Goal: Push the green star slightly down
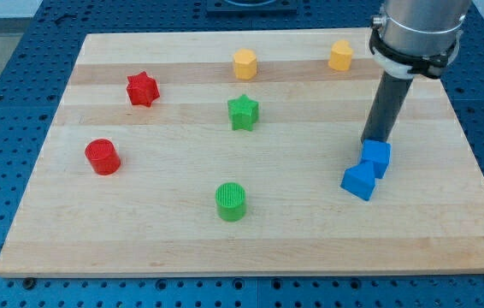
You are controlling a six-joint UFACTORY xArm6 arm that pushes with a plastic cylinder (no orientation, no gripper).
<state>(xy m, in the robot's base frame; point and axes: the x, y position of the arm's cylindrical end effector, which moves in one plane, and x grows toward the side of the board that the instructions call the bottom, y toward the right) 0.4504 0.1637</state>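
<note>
Tip (377,140) touching blue cube (378,157) | green star (243,111) well apart

A laboratory or robotics test bench is shown. A pale wooden board (250,231), made of glued strips, is laid flat on a blue metal table (2,103) whose surface is drilled with a regular grid of small holes, the kind of perforated plate used for fixing equipment. At the view's upper right, a grey metal robot arm (417,30) is seen, ringed by a black clamp, with a dark rod (385,107) fitted below it. Small coloured plastic blocks, such as a red cylinder (103,157), are set out on the board like test pieces.
</note>
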